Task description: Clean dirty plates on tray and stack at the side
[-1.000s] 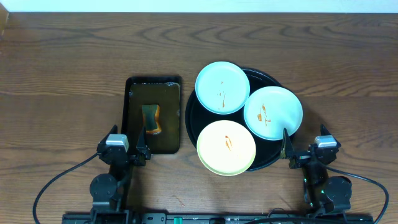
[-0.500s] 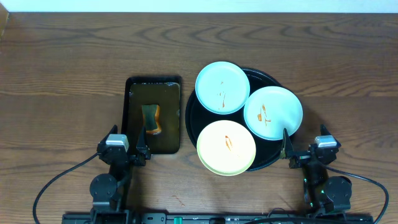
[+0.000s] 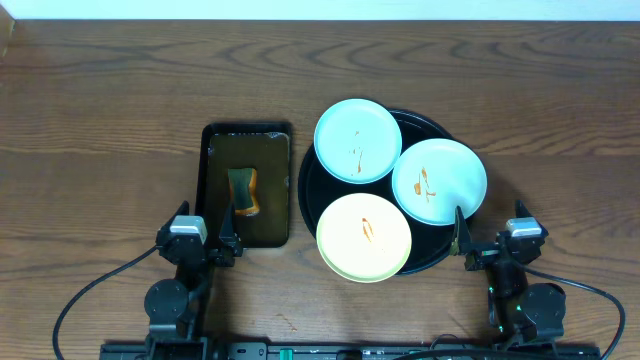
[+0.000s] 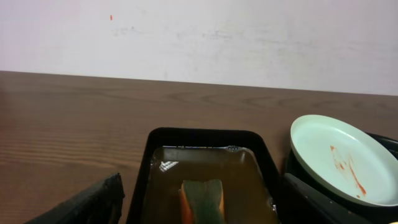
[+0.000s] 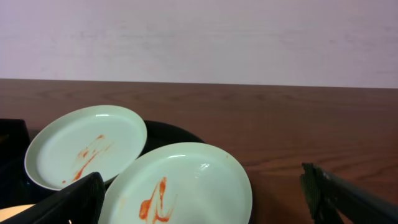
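Note:
Three plates lie on the round black tray (image 3: 432,128). One mint plate (image 3: 358,140) is at the back, one mint plate (image 3: 439,181) at the right, and the yellow plate (image 3: 364,237) at the front; each has an orange smear. My left gripper (image 3: 205,215) is open and empty at the near end of the rectangular tray. My right gripper (image 3: 488,218) is open and empty, just near the right mint plate. In the right wrist view that plate (image 5: 186,186) lies between the open fingers (image 5: 205,199), with the back plate (image 5: 84,149) further left. The left wrist view shows the back plate (image 4: 342,158) at its right.
A smaller rectangular black tray (image 3: 246,130) of brownish liquid holds a green and orange sponge (image 3: 243,192), left of the round tray. In the left wrist view the sponge (image 4: 202,199) lies between the open fingers (image 4: 199,208). Bare wooden table (image 3: 100,120) surrounds both trays.

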Motion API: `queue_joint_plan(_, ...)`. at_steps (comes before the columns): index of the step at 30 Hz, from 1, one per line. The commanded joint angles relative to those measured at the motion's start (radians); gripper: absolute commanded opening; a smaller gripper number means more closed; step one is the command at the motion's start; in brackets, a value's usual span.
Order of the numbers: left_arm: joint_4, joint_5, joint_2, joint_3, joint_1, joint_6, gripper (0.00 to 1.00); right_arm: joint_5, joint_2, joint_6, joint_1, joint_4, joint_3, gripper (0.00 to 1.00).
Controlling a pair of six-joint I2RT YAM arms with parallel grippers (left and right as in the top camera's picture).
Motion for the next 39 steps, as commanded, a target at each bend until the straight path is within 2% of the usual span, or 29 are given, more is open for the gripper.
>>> queue_joint_plan(1, -0.044, 0.021, -0.005, -0.009, 0.001, -0.079, 0.8, 0.002, -0.005, -0.005, 0.008, -0.003, -0.002, 0.99)
queue_joint_plan(4, -0.077, 0.018, 0.014, 0.006, 0.001, -0.1, 0.8, 0.004, -0.005, 0.054, 0.008, -0.01, 0.003, 0.99)
queue_joint_plan(8, -0.117, 0.019, 0.077, 0.046, 0.001, -0.104, 0.79, 0.028, 0.004, 0.056, 0.008, -0.027, 0.015, 0.99)
queue_joint_plan(16, -0.19, 0.019, 0.323, 0.217, 0.001, -0.103, 0.79, 0.052, 0.1, 0.057, 0.008, -0.091, 0.112, 0.99)
queue_joint_plan(23, -0.406, 0.023, 0.617, 0.501, 0.001, -0.103, 0.8, 0.051, 0.352, 0.122, 0.008, -0.263, 0.336, 0.99)
queue_joint_plan(30, -0.671, 0.023, 0.826, 0.738, 0.001, -0.103, 0.79, -0.006, 0.648, 0.148, 0.008, -0.459, 0.597, 0.99)
queue_joint_plan(35, -0.793, 0.023, 0.911, 0.818, 0.001, -0.103, 0.79, -0.01, 0.808, 0.105, 0.009, -0.599, 0.738, 0.99)
queue_joint_plan(39, -0.821, 0.024, 0.917, 0.818, 0.001, -0.117, 0.79, -0.089, 0.866, 0.106, 0.009, -0.616, 0.791, 0.99)
